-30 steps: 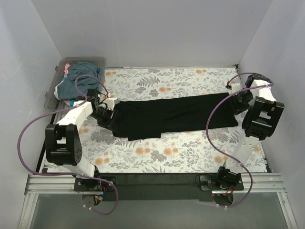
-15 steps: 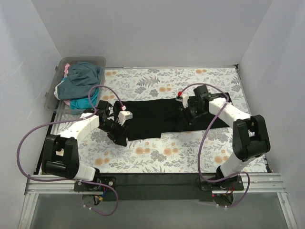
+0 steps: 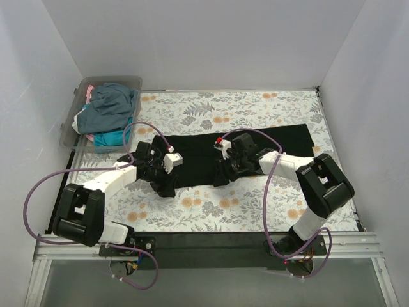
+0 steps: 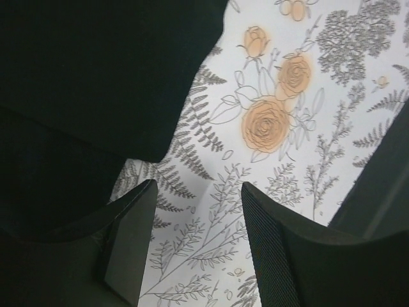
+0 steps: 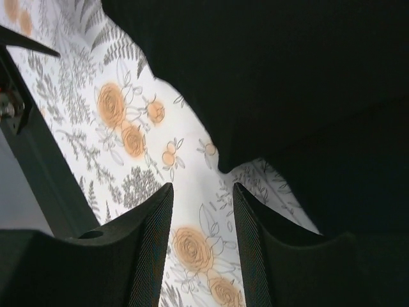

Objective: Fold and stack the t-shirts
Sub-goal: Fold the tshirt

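Note:
One black t-shirt [image 3: 198, 155] lies spread lengthwise across the middle of the floral table covering [image 3: 211, 109]. My left gripper [image 3: 161, 183] hovers at the shirt's near left corner. In the left wrist view the left gripper [image 4: 198, 246] is open over bare floral cloth, and the black t-shirt [image 4: 89, 83] fills the upper left. My right gripper [image 3: 221, 177] is at the shirt's near edge, about midway along. In the right wrist view the right gripper [image 5: 201, 249] is open over the covering, just short of the black t-shirt's hem [image 5: 287, 83].
A clear plastic bin [image 3: 71, 121] stands at the back left. It holds crumpled slate-blue [image 3: 112, 102], teal [image 3: 108, 139] and pink cloth. White walls close in the table on three sides. A black strip runs along the near edge by the arm bases.
My right arm has swung from the shirt's far right end leftward to the middle of its near edge. My left gripper has moved right and nearer, off the shirt's left end.

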Action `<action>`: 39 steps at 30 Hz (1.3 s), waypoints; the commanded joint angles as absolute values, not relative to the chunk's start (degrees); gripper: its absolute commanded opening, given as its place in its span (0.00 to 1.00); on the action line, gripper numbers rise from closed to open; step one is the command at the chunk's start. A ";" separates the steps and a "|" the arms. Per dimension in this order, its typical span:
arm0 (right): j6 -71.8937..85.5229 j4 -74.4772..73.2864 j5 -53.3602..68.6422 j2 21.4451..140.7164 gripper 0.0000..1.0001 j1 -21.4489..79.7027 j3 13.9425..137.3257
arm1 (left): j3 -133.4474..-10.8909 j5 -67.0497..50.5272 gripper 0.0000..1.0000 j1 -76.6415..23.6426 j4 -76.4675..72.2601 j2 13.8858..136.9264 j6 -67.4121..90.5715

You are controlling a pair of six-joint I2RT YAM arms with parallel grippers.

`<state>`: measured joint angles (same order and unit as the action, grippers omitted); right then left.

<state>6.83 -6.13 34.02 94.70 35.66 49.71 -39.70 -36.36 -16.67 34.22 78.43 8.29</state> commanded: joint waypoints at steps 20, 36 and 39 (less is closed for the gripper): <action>14.68 4.48 32.08 101.87 0.24 37.18 50.01 | -35.24 -20.04 0.32 -25.66 17.84 83.40 17.05; 12.83 2.55 36.57 94.75 0.01 37.09 54.05 | -43.41 -25.05 0.00 -25.75 29.71 73.57 20.48; 12.57 2.64 36.82 94.31 0.01 36.65 54.93 | -45.60 -25.22 0.00 -25.75 29.97 74.00 21.53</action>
<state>13.67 2.72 35.18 96.38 36.86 52.31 -42.28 -23.51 -25.36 28.40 75.57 19.97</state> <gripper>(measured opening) 0.032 0.013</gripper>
